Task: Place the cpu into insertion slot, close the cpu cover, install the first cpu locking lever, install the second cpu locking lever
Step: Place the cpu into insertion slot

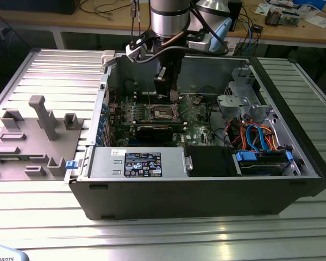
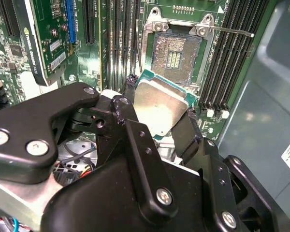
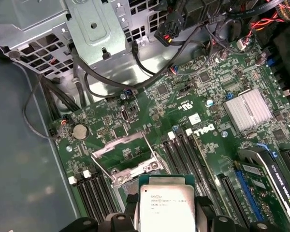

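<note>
Below the tool (image 1: 176, 99), the open computer case (image 1: 206, 190) lies on its side on the ribbed metal surface (image 1: 152, 234), and your arm reaches down into it. Under the fingertips spreads the green circuit board (image 3: 150, 104), with long black memory slots (image 2: 232, 72) running to either side of the tool. Just ahead of the fingertips the insertion slot (image 2: 176, 53) lies uncovered, its brownish contact field bare. On the tool's side of the slot, the cpu cover (image 3: 120, 146) is swung back, and a thin locking lever (image 2: 232, 31) stands released beside it.

Your tool is pinching the cpu (image 2: 162, 104). The two black fingers (image 2: 187, 133) press on opposite edges, and the chip rides between them, above the board and short of the slot, touching nothing else as far as the views show.

Judge it as light, thin and stiff, with a slick metal top that gives little purchase. The edges you already hold are probably the right place to grip. Its underside and the slot's contacts are likely delicate, so a skewed or dragged landing could damage them.

The chip is square, so it has no long axis. Its metal face points back toward the wrist, roughly flat to the board. In the second wrist view its edges look turned slightly off the slot's edges, though the viewing angle may account for that.
</note>
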### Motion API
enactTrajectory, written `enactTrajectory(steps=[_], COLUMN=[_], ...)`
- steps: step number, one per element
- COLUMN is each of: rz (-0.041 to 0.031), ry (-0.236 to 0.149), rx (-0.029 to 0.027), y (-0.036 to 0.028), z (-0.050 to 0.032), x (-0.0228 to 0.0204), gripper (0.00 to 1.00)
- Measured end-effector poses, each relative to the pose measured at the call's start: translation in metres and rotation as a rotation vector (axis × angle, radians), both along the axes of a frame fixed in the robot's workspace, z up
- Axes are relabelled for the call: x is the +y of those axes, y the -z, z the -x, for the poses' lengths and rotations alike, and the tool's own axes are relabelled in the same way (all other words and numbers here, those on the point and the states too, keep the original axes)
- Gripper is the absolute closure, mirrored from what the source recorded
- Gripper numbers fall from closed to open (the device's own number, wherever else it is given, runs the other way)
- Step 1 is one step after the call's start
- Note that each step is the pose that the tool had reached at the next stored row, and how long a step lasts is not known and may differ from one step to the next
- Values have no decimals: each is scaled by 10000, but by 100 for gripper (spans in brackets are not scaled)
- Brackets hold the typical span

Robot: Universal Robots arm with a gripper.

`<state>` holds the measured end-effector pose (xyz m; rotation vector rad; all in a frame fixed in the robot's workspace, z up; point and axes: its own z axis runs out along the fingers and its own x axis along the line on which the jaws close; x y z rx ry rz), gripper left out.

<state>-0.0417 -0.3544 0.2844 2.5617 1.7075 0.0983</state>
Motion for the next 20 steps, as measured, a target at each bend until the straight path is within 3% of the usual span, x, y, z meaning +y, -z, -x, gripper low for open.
enactTrajectory(steps=[17,20], rz=[-1,-1], ry=[-3640,-3890], rx=[0,0], y=[9,9], z=[0,0], x=[0,0], gripper=[45,45])
